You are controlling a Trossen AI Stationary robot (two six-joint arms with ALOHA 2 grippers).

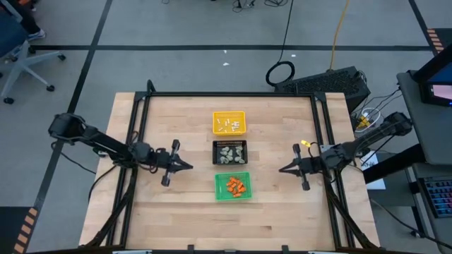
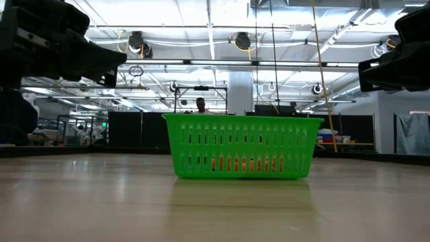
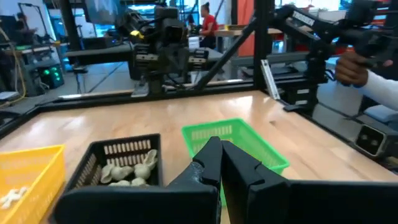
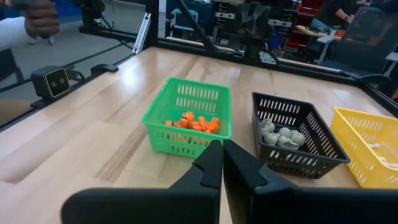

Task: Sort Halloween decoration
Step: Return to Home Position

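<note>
Wood table (image 1: 176,212) w/ three trays in a column down the middle. At the far end, yellow tray (image 1: 215,116) holds the white sticks (image 1: 231,125). Next is the black tray (image 1: 216,152) w/ beige-grey lumps (image 1: 231,152), then the green tray (image 1: 219,189) w/ orange bits (image 1: 235,186). No loose pieces visible on bare wood, so sorting looks done. Off to the sides, left gripper (image 1: 188,166) and right gripper (image 1: 282,169) point inward, fingers pressed together on nothing, apart from every tray. Step in hand, prob.: homing the arms. To do it well, pull each arm straight back from centre, keep fingers together, don't sweep over tray rims, and go slow so nothing jolts.
</note>
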